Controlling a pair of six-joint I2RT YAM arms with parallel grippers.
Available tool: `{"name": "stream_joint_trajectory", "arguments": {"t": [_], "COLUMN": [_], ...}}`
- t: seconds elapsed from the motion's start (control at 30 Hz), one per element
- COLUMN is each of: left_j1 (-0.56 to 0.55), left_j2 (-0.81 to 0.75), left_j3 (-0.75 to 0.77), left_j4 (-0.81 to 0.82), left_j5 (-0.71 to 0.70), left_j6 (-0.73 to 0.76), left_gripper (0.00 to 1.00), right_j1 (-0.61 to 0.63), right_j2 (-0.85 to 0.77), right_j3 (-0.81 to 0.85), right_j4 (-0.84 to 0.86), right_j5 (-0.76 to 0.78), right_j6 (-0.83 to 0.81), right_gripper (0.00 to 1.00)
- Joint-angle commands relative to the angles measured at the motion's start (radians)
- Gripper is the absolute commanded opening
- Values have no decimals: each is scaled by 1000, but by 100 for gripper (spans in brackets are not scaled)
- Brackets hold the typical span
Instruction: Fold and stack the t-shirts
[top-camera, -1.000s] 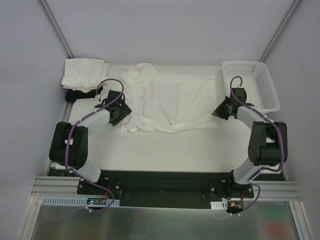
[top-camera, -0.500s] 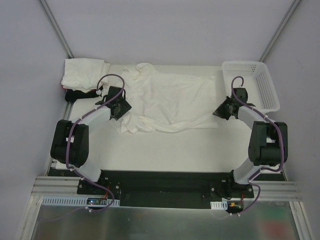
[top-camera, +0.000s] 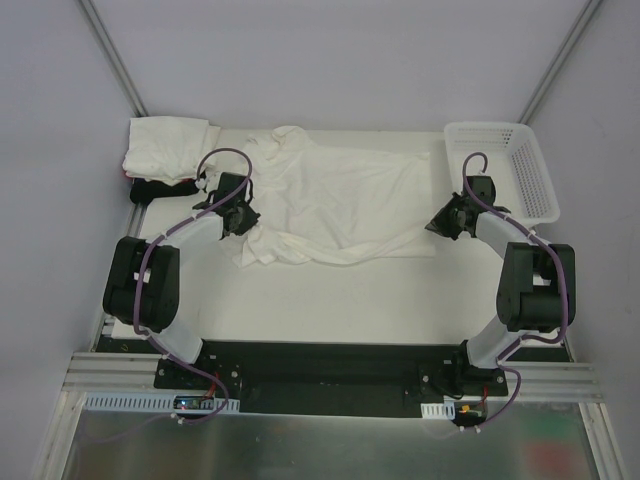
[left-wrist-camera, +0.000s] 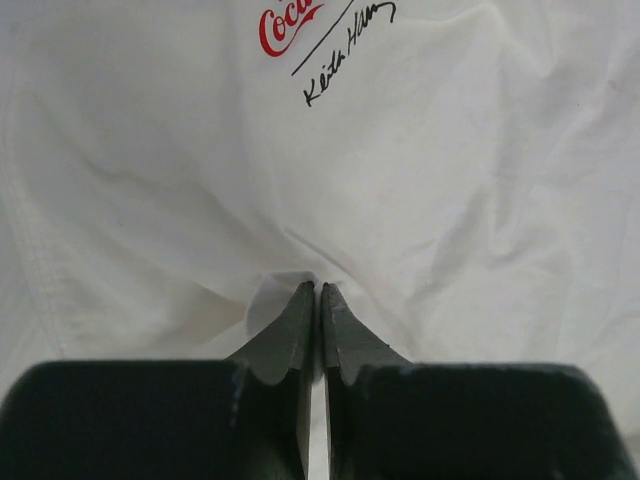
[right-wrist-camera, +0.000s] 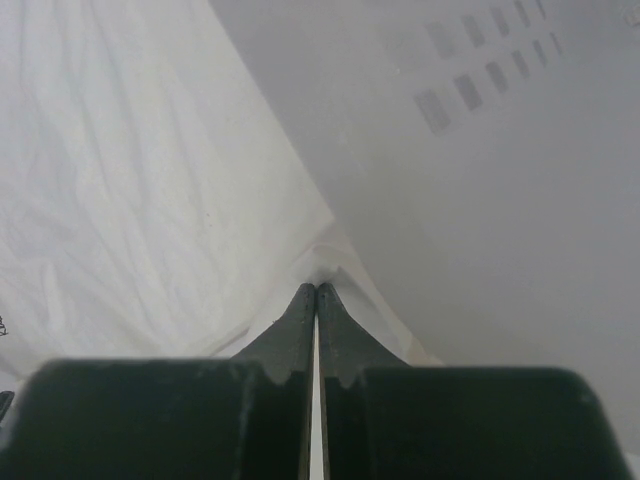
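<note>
Cloth this thin is light, limp and a little slippery, so the white t-shirt (top-camera: 340, 205), lying crumpled across the middle of the table (top-camera: 330, 300), will likely sag and drag unless it is taken by a hem or seam. The left end effector (left-wrist-camera: 318, 290) is pinched closed with a pucker of fabric at its tips, below the red lettering (left-wrist-camera: 290, 20). The right end effector (right-wrist-camera: 316, 290) is likewise closed on the shirt's edge, centre right in the overhead view. Folded shirts (top-camera: 165, 148) sit at upper left, a basket (top-camera: 485, 128) at upper right.
</note>
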Motion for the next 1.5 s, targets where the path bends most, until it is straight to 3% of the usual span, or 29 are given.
{"name": "stream_joint_trajectory", "arguments": {"t": [0.0,0.27,0.7,1.47], "left_j1": [-10,-10,-6,16], "left_j2": [5,-30,-148,-266], "left_j3": [12,62,291,359], "left_j4": [18,16,-71,-93], "left_j5": [5,-80,-231,-327], "left_j6": [13,75,215,313], "left_gripper": [0,0,0,0], "right_j1": [-9,-11,-23,-20], "right_j2": [-24,-21,-52,-142], "right_j3": [6,9,9,41], "right_j4": [20,14,-5,-32], "right_j5": [11,25,51,59], "right_j6": [1,1,-7,-1], "right_gripper": [1,1,1,1]}}
